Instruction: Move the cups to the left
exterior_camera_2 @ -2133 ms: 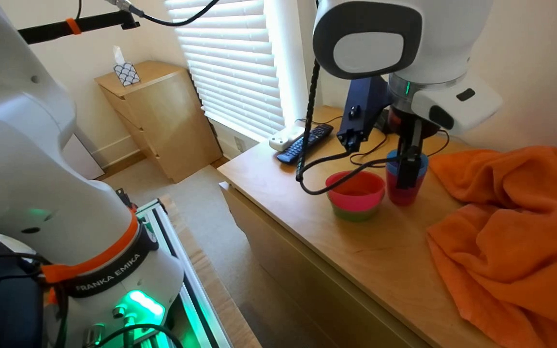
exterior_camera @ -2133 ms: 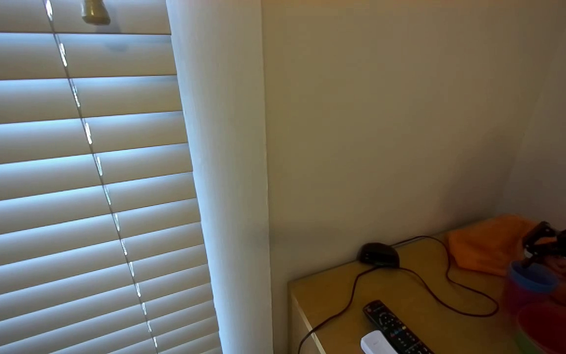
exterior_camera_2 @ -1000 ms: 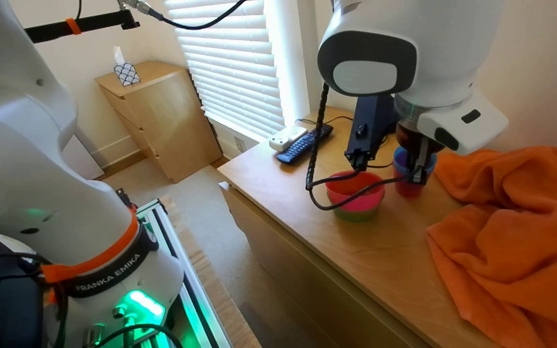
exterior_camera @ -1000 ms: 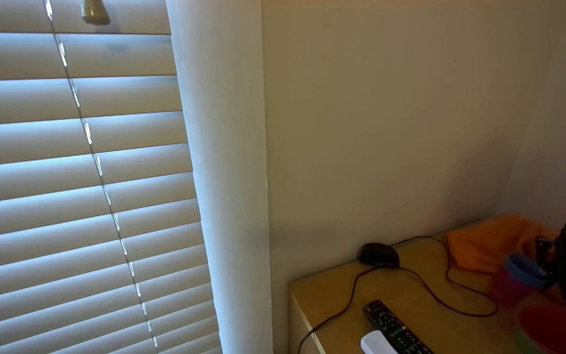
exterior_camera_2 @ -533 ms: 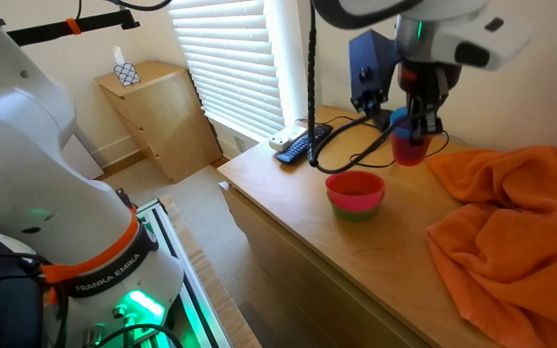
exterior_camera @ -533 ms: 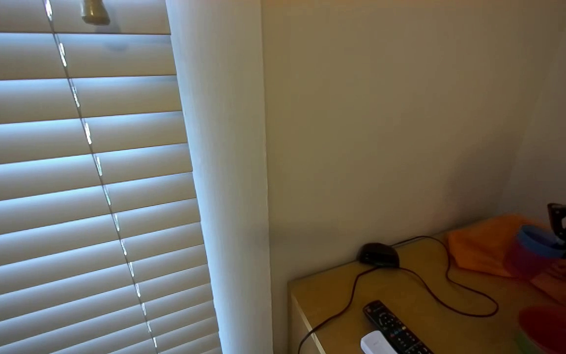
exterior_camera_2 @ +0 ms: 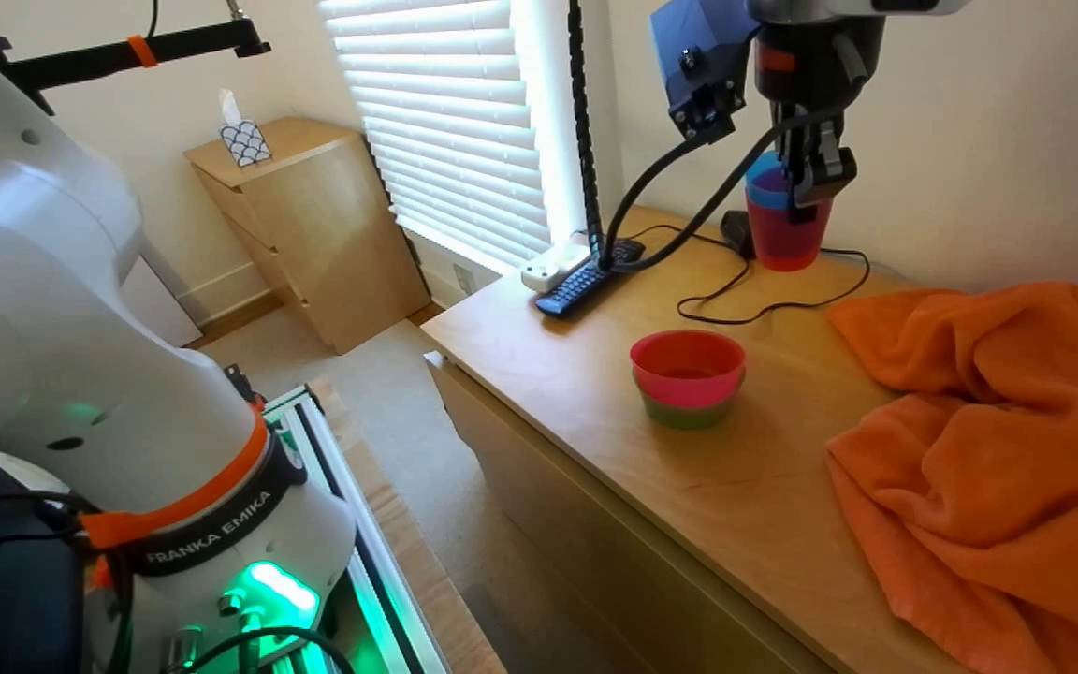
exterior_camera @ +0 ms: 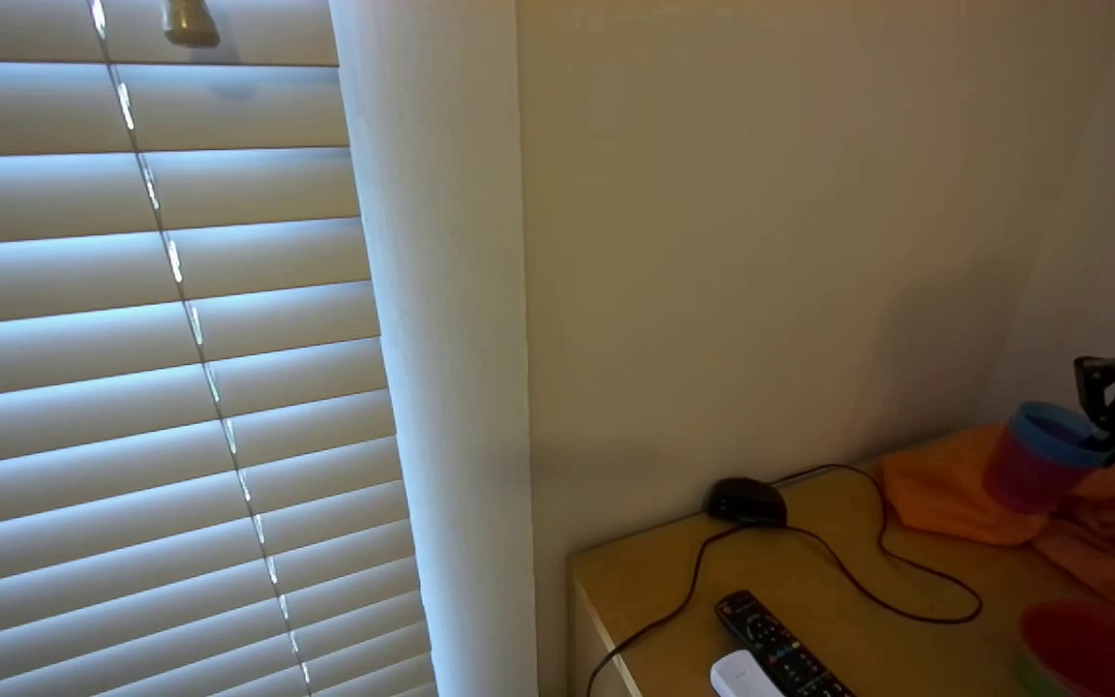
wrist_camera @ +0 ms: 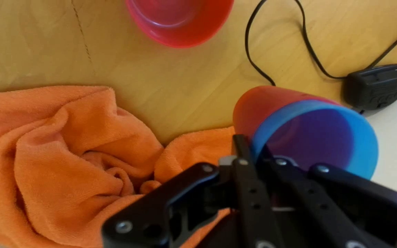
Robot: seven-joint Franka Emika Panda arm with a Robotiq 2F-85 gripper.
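Claw (wrist_camera: 253, 148): drawn narrow, gripping the cups (exterior_camera_2: 787, 248) at the rim; in the wrist view one finger lies inside the mouth, the other along the outside.
Red cup (wrist_camera: 261, 103): outer of the pair, held in the air above the worktop (exterior_camera_2: 782, 496); tilted, mouth leaning toward the claw in an exterior view.
Blue cup (wrist_camera: 364, 137): rim shows beyond the red one; reads as nested inside it, though how deep it sits cannot be made out.
Red bowl (exterior_camera_2: 689, 360): upright on the worktop, seated in the green bowl (exterior_camera_2: 686, 415), well apart from the cups.
Orange cloth (wrist_camera: 64, 155): crumpled in loose folds on the worktop, apart from both bowls.
Black box (exterior_camera: 746, 503): at the back of the worktop, just beside the wall (exterior_camera: 712, 242); thin cable (wrist_camera: 309, 47) loops across the wood.
Remote (exterior_camera_2: 586, 283): dark, lying flat, buttons up, a white item (exterior_camera_2: 553, 269) just beside it.
Arm (exterior_camera_2: 52, 309): white; green light glowing at the base.
Blinds (exterior_camera: 272, 324): pale slats, daylight along their edges.
Drawer unit (exterior_camera_2: 342, 243): wooden, well apart from the worktop; patterned tissue box (exterior_camera_2: 245, 143) on top.
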